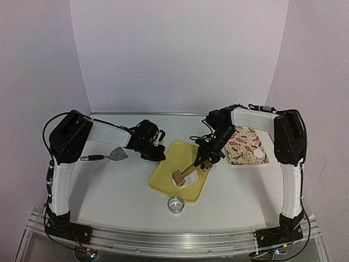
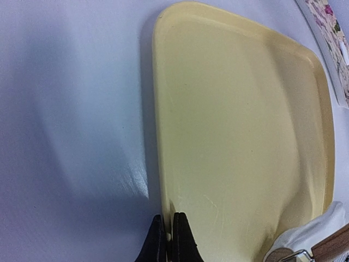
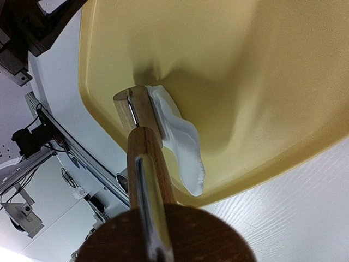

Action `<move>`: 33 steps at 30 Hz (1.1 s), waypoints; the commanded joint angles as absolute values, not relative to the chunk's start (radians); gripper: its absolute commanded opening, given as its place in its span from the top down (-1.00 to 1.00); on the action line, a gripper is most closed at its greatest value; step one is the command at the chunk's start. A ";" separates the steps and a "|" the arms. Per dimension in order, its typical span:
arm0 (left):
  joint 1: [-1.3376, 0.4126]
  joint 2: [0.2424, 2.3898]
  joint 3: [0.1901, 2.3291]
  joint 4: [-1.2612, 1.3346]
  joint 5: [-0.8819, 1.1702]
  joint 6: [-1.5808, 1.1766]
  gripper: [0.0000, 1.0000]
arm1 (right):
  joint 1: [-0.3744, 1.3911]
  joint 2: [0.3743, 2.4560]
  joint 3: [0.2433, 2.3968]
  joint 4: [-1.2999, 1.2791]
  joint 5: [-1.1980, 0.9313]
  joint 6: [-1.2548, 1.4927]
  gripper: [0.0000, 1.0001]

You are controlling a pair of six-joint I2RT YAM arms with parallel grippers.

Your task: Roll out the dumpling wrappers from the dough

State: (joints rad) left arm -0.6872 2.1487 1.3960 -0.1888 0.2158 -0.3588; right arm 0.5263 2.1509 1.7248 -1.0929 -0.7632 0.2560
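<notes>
White dough lies flattened on the near right part of the yellow tray. A small wooden roller rests on the dough's left edge. My right gripper is shut on the roller's wooden handle; its fingers are hidden in the right wrist view. There the dough curls up beside the roller head. My left gripper is shut on the rim of the yellow tray at its left side. One dumpling wrapper, a white disc, lies on the floral tray.
A shiny ring cutter stands on the table just in front of the yellow tray. A grey scraper with a dark handle lies under the left arm. The floral tray sits right of the yellow one, under the right arm.
</notes>
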 commanded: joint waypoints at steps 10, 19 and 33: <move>-0.620 2.203 1.335 -0.336 0.118 -0.341 1.00 | 0.366 2.223 1.628 -1.295 -0.154 0.237 1.00; -0.613 2.193 1.320 -0.339 0.104 -0.344 1.00 | 0.314 2.207 1.605 -1.294 -0.130 0.216 1.00; -0.612 2.203 1.339 -0.339 0.119 -0.332 1.00 | 0.337 2.212 1.623 -1.264 -0.235 0.200 1.00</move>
State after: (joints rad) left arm -0.6731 2.1433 1.3740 -0.1552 0.2376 -0.3674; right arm 0.3012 2.0993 1.6773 -1.2218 -0.7048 0.1490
